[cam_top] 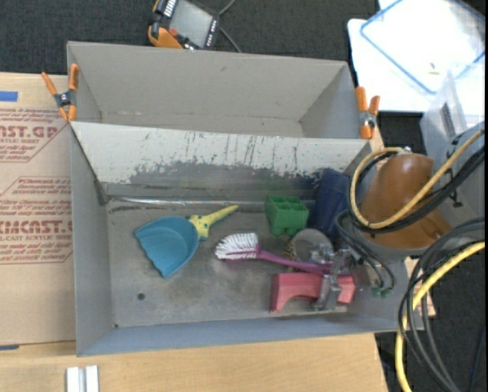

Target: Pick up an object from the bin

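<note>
My gripper (335, 282) is low at the bin's front right, right over the right part of a pink-red blocky plastic thing (293, 291) that lies along the front wall. A brush with white bristles and a magenta handle (252, 251) lies just left of it, its handle running under the gripper. A grey round thing (309, 241) sits just behind the gripper. A green square block (286, 213) stands further back.
A blue dustpan with a yellow handle (172, 243) lies at the middle left of the floor. A dark blue thing (332, 198) leans at the back right, next to the arm's orange cover and cables.
</note>
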Tool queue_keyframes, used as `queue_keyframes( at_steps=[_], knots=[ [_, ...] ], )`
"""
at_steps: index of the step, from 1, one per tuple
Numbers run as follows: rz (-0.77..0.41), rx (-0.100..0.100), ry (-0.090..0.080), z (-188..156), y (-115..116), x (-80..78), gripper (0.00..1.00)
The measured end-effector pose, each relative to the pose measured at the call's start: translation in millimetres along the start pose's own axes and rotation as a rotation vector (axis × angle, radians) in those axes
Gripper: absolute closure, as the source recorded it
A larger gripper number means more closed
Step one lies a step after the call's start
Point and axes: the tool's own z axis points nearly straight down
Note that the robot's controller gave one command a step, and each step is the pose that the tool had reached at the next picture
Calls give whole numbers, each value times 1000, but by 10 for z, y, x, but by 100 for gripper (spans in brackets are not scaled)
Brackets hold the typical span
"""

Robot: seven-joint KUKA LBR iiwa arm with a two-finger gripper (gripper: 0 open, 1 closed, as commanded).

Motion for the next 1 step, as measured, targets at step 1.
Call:
queue_keyframes(
  at_steps=[1],
  knots=[
    [0, -1, 5, -122, 5, 16, 100]
  ],
)
